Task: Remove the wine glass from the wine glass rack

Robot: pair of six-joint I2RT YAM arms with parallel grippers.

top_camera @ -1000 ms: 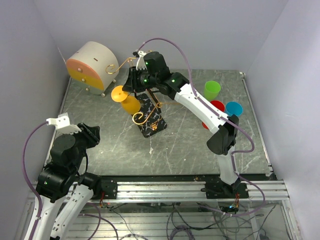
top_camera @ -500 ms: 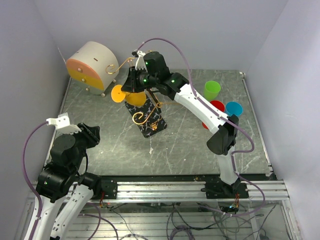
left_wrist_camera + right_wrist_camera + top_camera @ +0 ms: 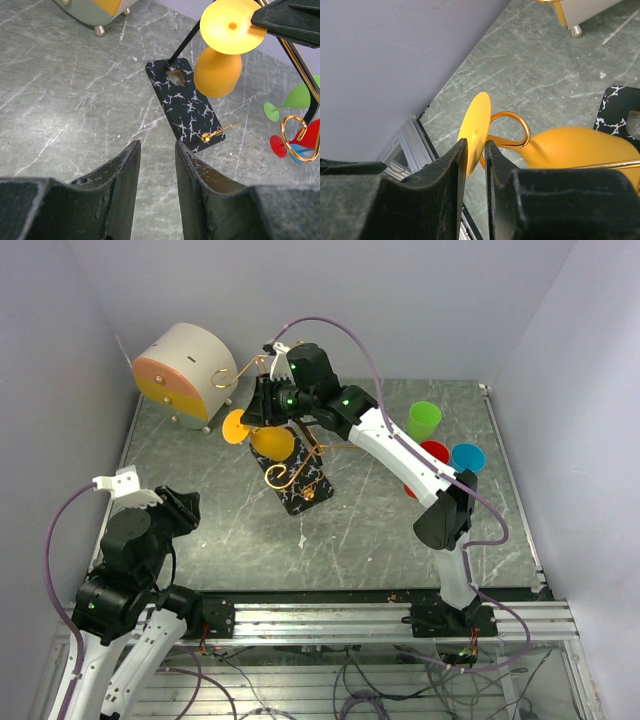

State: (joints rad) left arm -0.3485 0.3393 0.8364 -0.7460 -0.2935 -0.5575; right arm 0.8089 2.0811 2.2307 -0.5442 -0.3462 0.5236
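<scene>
The orange wine glass hangs tilted on the wine glass rack, a gold wire stand with a black post and a black marble base. My right gripper is part open around the glass's round foot. The stem sits inside a gold scroll loop, and the bowl points toward the base. The left wrist view shows the glass above the base. My left gripper is open and empty, well above the table at the near left, far from the rack.
A round beige-and-orange drawer box stands at the back left. A green, a red and a blue plastic glass stand at the right, behind my right arm. Walls close in on three sides.
The right gripper, part open around the foot, has swung the orange bowl slightly right, nearer the rack's post. The left arm has not moved.
</scene>
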